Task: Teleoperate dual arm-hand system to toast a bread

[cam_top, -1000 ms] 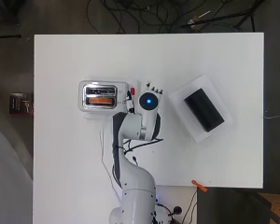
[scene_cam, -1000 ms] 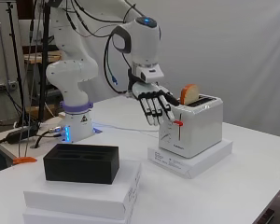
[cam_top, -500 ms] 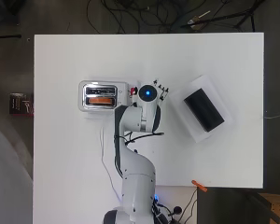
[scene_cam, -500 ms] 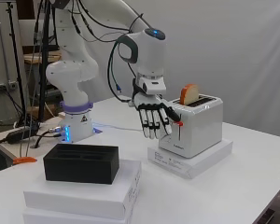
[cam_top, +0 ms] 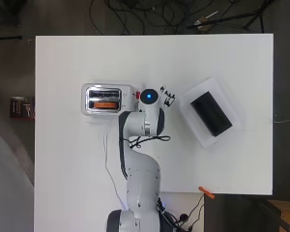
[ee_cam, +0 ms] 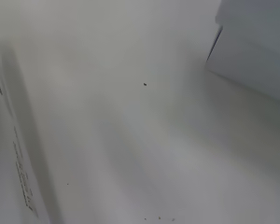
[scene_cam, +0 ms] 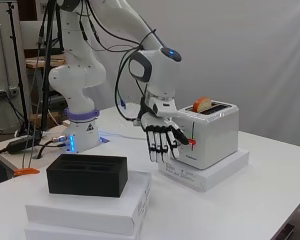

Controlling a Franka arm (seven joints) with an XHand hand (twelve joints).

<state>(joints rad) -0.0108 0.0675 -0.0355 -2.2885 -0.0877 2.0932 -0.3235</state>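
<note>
Fingers (scene_cam: 157, 145) straight; bread (scene_cam: 203, 104) in toaster (scene_cam: 212, 132).

Robotics laboratory: white table (cam_top: 87, 193) on a dark floor, loose cables (cam_top: 150, 14) at 12 o'clock, tripod stand (scene_cam: 17, 90), plain backdrop.

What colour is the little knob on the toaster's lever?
Red. The knob on the white toaster shows best in the side view.
</note>
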